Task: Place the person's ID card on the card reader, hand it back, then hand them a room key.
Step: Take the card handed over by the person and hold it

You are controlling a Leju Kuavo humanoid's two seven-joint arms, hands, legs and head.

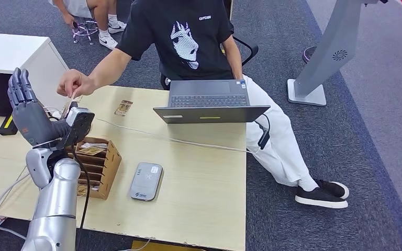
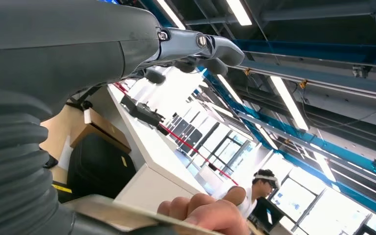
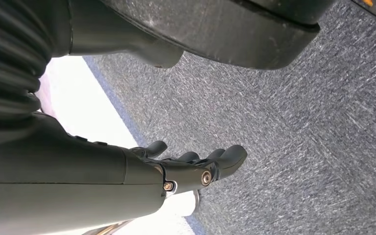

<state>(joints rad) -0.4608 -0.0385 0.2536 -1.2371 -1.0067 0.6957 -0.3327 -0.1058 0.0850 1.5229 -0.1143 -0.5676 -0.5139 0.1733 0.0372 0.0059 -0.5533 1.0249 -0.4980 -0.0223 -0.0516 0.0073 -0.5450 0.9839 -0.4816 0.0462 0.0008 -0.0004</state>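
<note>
Left hand (image 1: 25, 107) is raised above the table (image 1: 199, 178) with its fingers straight, apart from the thumb and pointing upward; nothing is gripped in it. The person's hand (image 1: 73, 82) is just beyond it, pinching a thin pale card (image 1: 69, 104) that hangs down beside the robot's palm; in the left wrist view the same card (image 2: 112, 211) lies edge-on across the thumb side of the robot hand with the person's fingers (image 2: 203, 213) on it, and whether card and palm touch cannot be told. The card reader (image 1: 146, 181), a flat grey unit, lies on the table toward the robot's edge, well apart from the card and with nothing on it. Just left of the reader stands a wooden slotted box (image 1: 100, 162), holding cards in its slots. Beyond the reader, at the far edge, an open laptop (image 1: 209, 102) faces the seated person (image 1: 188, 42); a white cable (image 1: 178, 140) runs across the table between laptop and reader. A small printed card (image 1: 123, 107) lies flat beyond the box, near the far edge. Right hand (image 3: 191, 166) hangs over grey carpet (image 3: 298, 122), fingers extended and holding nothing.
</note>
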